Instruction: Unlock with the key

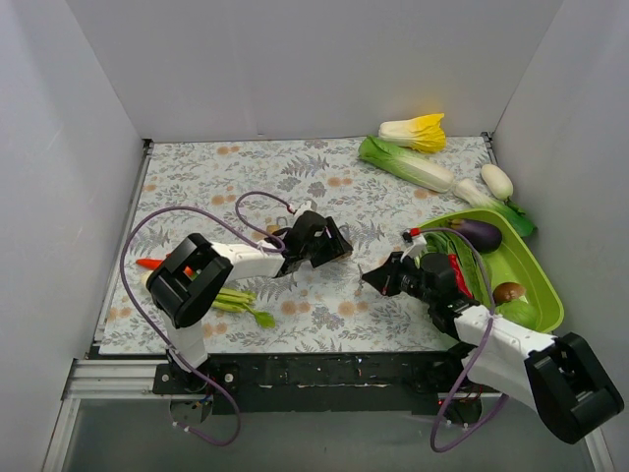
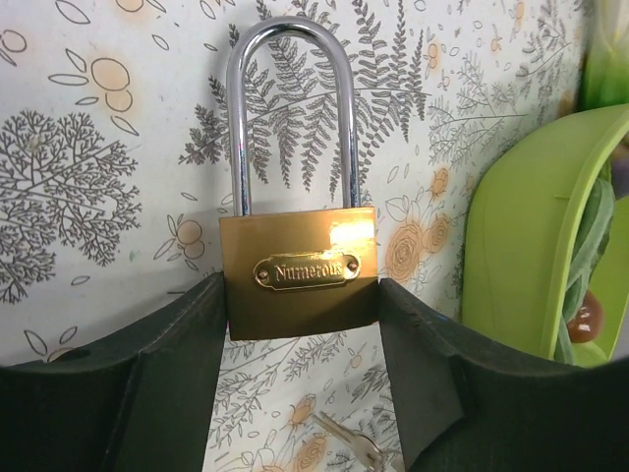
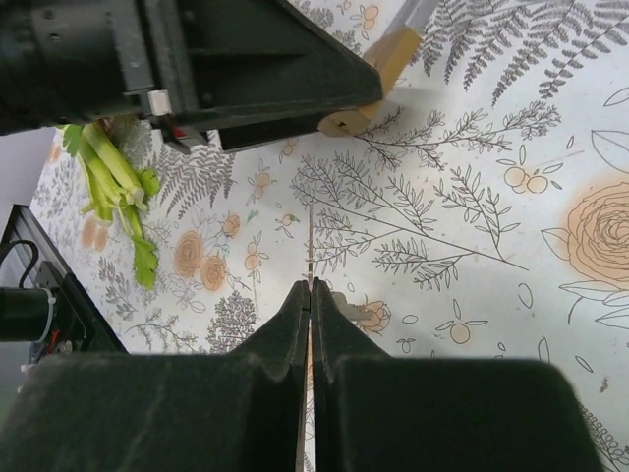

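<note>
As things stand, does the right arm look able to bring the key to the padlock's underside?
Probably yes. The right gripper is shut on the key, the left gripper holds the brass padlock with its underside turned toward the key, and only bare tablecloth shows between them.

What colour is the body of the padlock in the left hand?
The padlock body is brass gold; left wrist view shows it best.

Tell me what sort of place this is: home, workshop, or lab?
Probably a lab test cell, not a home: plain white walls box in a floral-clothed table, and a toy-looking eggplant sits in a green tray.
</note>
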